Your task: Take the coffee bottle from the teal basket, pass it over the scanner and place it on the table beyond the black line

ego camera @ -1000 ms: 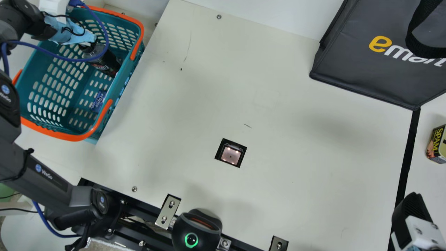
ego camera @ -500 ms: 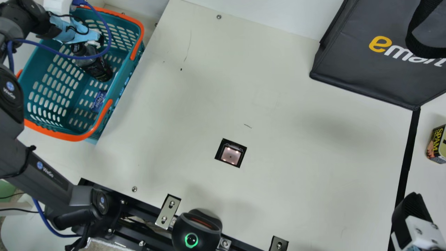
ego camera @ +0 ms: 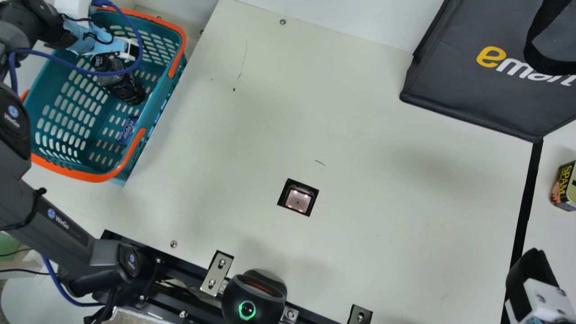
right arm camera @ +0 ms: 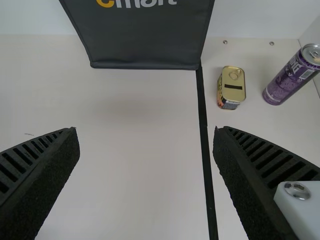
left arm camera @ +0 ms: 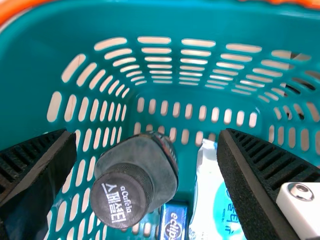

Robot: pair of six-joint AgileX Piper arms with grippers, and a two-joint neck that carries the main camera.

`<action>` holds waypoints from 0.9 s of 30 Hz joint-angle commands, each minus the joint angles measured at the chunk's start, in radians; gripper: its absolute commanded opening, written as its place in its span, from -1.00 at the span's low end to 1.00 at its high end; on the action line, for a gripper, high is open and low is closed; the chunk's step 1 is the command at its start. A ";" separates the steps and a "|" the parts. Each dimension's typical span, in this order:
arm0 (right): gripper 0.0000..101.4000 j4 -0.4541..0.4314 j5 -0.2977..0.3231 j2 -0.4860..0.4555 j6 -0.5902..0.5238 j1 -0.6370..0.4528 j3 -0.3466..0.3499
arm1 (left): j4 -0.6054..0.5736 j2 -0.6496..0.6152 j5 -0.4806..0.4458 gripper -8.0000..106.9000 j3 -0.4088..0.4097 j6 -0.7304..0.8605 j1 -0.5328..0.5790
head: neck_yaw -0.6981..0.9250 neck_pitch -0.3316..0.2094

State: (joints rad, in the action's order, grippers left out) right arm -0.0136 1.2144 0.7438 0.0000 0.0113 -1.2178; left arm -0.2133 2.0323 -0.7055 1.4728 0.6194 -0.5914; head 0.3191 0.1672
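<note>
Coffee bottle (ego camera: pixel 118 83): inside the teal basket (ego camera: pixel 167 92), toward its far end in the main view, cap up. Long axis looks close to vertical; cannot settle whether it leans a little.

Left gripper (left arm camera: pixel 146 137): over the basket's far end, just beside the bottle's cap and plainly the nearer arm. Jaws wide apart, nothing between them gripped, no contact with the bottle seen. In the left wrist view the cap lies off-centre in the gap, closer to the finger without the white mount; white pouch (left arm camera: pixel 212 200) lies toward the other finger, blue packet (left arm camera: pixel 173 222) beside the bottle. My reading: shift sideways to centre the cap, then go lower before closing; closing off-centre could tip the bottle or catch only its cap.

Scanner (ego camera: pixel 298 201): set in the table, well apart from the basket, to its right in the main view. Black line (ego camera: pixel 524 207): farther right of the basket, past the scanner.

Right gripper (right arm camera: pixel 145 131): far from the basket, near the black line, fingers spread, holding nothing. Pick looks like the left arm's job.
</note>
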 commanded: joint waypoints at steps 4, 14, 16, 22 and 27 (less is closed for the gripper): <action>0.87 0.000 0.000 0.000 0.000 0.000 0.000 | 0.033 -0.004 -0.006 0.71 -0.014 -0.003 0.001 | 0.002 -0.029; 0.87 0.000 0.000 0.000 0.000 0.000 0.000 | 0.081 -0.006 -0.019 0.71 -0.040 -0.024 0.005 | 0.002 -0.029; 0.87 0.000 0.000 0.000 0.000 0.000 0.000 | 0.086 -0.005 -0.022 0.71 -0.043 -0.027 0.005 | 0.002 -0.029; 0.87 0.000 0.000 0.000 0.000 0.000 0.000 | 0.094 -0.003 -0.024 0.71 -0.050 -0.037 0.008 | 0.002 -0.029; 0.87 0.000 0.000 0.000 0.000 0.000 0.000 | 0.100 0.005 -0.017 0.47 -0.053 -0.048 0.011 | 0.002 -0.029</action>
State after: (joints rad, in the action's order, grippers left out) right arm -0.0136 1.2144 0.7438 0.0000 0.0113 -1.2178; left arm -0.1143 2.0352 -0.7258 1.4217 0.5731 -0.5819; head 0.3191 0.1672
